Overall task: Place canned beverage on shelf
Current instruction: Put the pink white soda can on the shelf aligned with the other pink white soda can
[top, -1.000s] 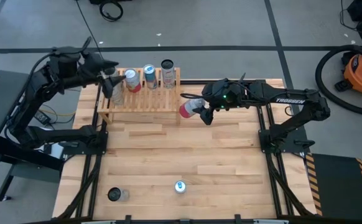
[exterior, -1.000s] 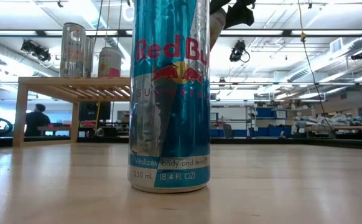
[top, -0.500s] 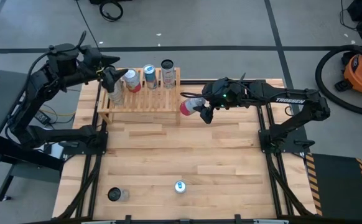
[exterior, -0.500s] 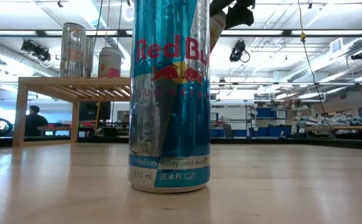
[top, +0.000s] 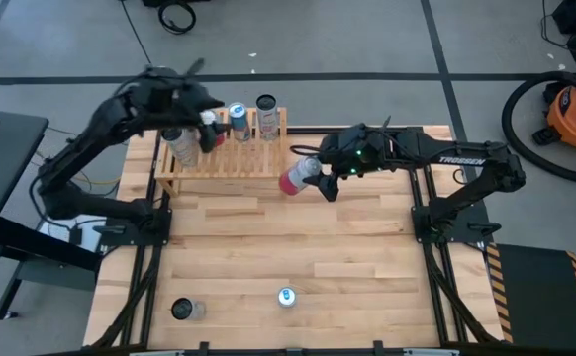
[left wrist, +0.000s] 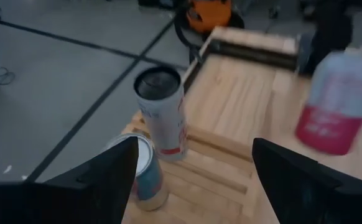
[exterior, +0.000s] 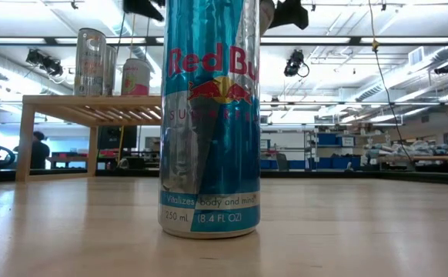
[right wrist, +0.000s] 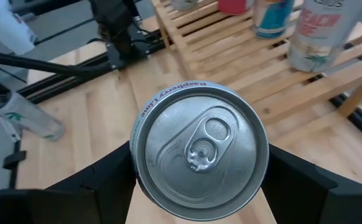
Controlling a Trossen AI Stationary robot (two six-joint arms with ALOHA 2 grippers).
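Note:
The shelf of pale slats stands at the table's far left and bears several upright cans, among them a blue one and a dark-topped one. My left gripper hovers open above the shelf's left part, with nothing between its fingers. The blue can and the dark-topped can stand ahead of it. My right gripper is shut on a pink-and-white can, which hangs in the air just off the shelf's right end. My right gripper pinches the pink-and-white can's side wall just below the top rim between its two fingers. The fingers lie along the can, and its lid faces back toward the wrist. They come slanting down from the table's right. The can is lifted clear and tilted, pink bottom end lowest.
A blue-and-silver Red Bull can stands near the table's front edge, filling the middle of the low view. Another can sits at the near left corner. The planks between the shelf and these cans are bare. An orange vacuum stands off the table.
My left gripper has swung from over the shelf's left end toward the table's right and a little down. It is now over the cans on the shelf and has stayed open. My right gripper has kept its place and tipped the pink-and-white can slightly.

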